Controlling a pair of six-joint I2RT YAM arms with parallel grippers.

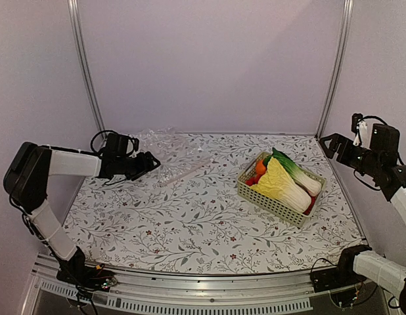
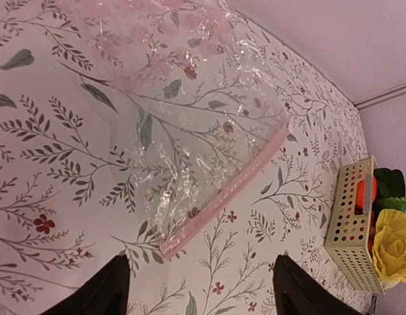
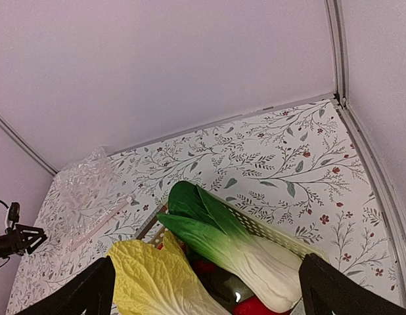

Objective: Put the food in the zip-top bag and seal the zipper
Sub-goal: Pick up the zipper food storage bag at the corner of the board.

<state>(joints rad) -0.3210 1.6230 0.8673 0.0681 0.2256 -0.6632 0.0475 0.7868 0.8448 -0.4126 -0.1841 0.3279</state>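
The clear crinkly zip-top bag (image 1: 165, 149) lies flat at the back left; its straight zipper strip (image 2: 226, 191) faces my left gripper (image 1: 149, 161), which is open and empty just short of the strip. The bag also shows in the right wrist view (image 3: 85, 187). The food sits in a pale green basket (image 1: 269, 200): a yellow-white napa cabbage (image 1: 280, 184), a green-and-white bok choy (image 1: 296, 172), an orange (image 1: 261, 167) and red pieces (image 3: 255, 307). My right gripper (image 1: 334, 146) is open and empty, held high to the right of the basket.
The floral tablecloth (image 1: 190, 223) covers the table. Pale walls with metal posts (image 1: 85, 65) close the back and sides. A metal rail (image 1: 203, 295) runs along the near edge.
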